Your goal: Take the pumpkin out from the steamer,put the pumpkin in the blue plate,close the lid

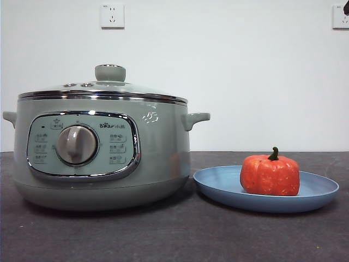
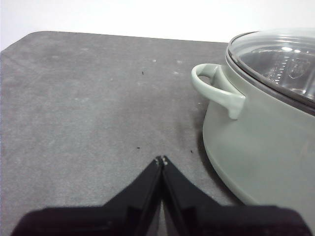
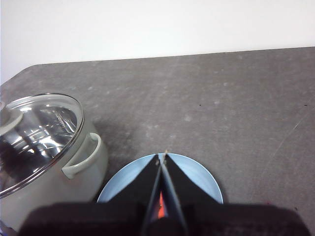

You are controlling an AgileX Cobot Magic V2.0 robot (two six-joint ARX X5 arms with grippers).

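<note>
The orange-red pumpkin (image 1: 270,174) sits in the blue plate (image 1: 218,184) to the right of the steamer (image 1: 158,153). The glass lid (image 1: 109,87) with its green knob rests shut on the steamer. My left gripper (image 2: 161,160) is shut and empty above the dark table, beside the steamer's handle (image 2: 216,88). My right gripper (image 3: 162,159) is shut and empty above the blue plate (image 3: 204,179); a sliver of the pumpkin (image 3: 160,206) shows between its jaws. The steamer (image 3: 93,167) and lid (image 3: 39,132) lie beside the plate. Only a black tip (image 1: 346,7) of an arm shows in the front view.
The dark grey table (image 1: 174,234) stretches in front of the pot and plate. Two wall sockets (image 1: 112,16) hang on the white wall behind. The table's rounded corner (image 2: 29,39) shows in the left wrist view.
</note>
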